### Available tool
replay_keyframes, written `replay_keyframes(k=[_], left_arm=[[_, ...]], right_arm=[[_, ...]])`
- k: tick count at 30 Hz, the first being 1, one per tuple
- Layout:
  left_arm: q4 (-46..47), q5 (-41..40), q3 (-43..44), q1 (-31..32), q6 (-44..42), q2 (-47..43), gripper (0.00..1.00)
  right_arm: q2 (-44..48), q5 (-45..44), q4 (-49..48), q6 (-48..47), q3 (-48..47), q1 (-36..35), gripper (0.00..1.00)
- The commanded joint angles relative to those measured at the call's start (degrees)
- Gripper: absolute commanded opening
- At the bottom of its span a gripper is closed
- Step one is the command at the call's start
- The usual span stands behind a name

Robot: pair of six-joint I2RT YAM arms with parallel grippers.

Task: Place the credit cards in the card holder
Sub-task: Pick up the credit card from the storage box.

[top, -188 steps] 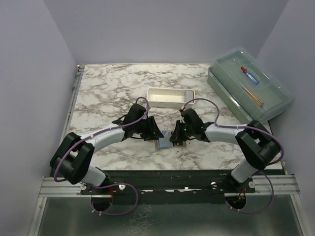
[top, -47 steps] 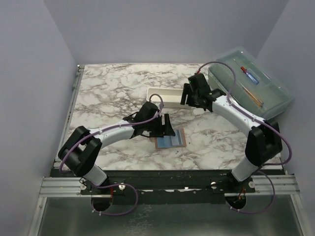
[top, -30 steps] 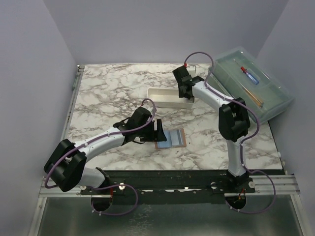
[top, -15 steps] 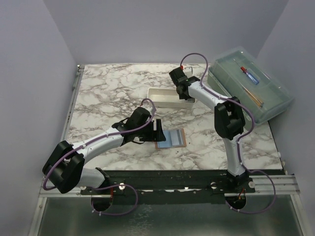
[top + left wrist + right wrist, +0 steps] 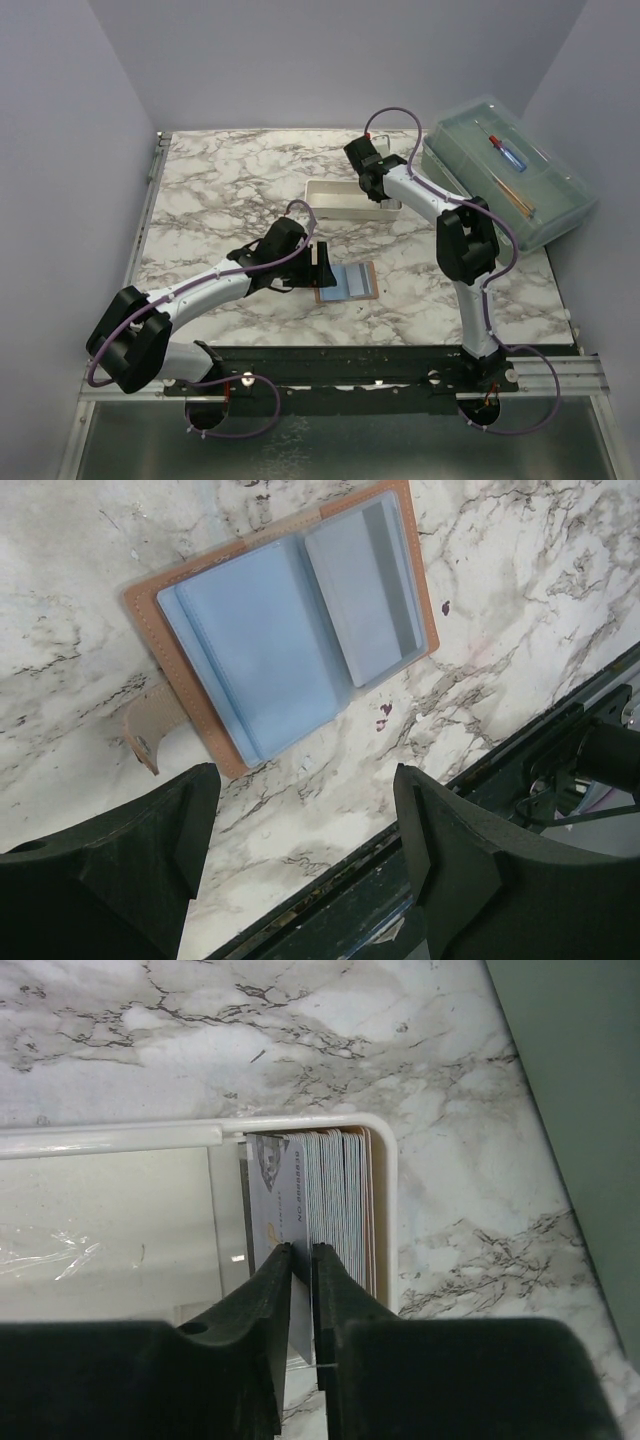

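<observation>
While the left fingers (image 5: 300, 790) hung wide apart over the open card holder (image 5: 280, 650), which lay just beyond their tips on the counter (image 5: 520, 570), the right fingers (image 5: 302, 1252) pinched narrowly on one of the credit cards (image 5: 335, 1200) standing in the white tray (image 5: 120, 1138) (a thick stack beside them); most of the loading remained, I judged.

Print on credit cards (image 5: 300, 1190) illegible

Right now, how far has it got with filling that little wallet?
Done: the card holder lies open, pockets up. In hand: the right jaws pinch one card from the credit cards standing in the white tray. Left: carrying it over and slotting it in, then the rest; the left jaws hang open beside the holder.
</observation>
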State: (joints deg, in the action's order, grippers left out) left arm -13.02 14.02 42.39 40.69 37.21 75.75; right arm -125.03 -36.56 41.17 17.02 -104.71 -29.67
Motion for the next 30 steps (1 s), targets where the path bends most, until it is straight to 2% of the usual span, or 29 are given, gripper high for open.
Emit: replay_keyframes(k=[1,4,6,12,17,20,22,25,27,30], left_arm=[[-0.8,-0.8,0.3,-0.3,-0.6,-0.2,0.77],[-0.9,-0.7,0.5,-0.4,-0.6,-0.1,0.77],[-1.0,-0.6,0.7,-0.6,-0.6,-0.2,0.77],[-1.4,3.7,2.0,-4.0,-0.5,-0.6,0.81],[-1.4,9.3,4.2,-7.3,-0.5,0.2,0.81],[1.2,16.5,5.7,-9.4,0.1,1.6,0.82],[5.8,23.6,6.0,-10.9,3.1,2.6,0.82],[21.3,33.6,3.8,-12.7,13.2,3.6,0.81],[32.0,36.6,1.7,-12.7,20.0,4.5,0.81],[44.2,36.9,-1.3,-12.9,27.8,5.7,0.81]], right_arm=[[1.5,-0.6,0.6,-0.2,-0.2,0.2,0.12],[1.9,0.1,0.7,-0.1,-0.8,0.2,0.03],[2.6,1.2,1.0,0.5,-1.5,0.1,0.01],[9.8,7.1,-0.9,1.9,0.6,0.2,0.00],[23.0,16.7,-10.5,2.0,12.6,0.2,0.00],[31.5,24.0,-16.2,3.8,22.8,0.5,0.00],[37.5,31.4,-21.5,5.3,31.2,1.0,0.00],[46.7,44.0,-31.8,9.8,44.0,2.4,0.00],[51.9,50.8,-39.4,13.4,51.9,2.8,0.00],[57.9,56.4,-49.4,20.5,60.9,3.2,0.00]])
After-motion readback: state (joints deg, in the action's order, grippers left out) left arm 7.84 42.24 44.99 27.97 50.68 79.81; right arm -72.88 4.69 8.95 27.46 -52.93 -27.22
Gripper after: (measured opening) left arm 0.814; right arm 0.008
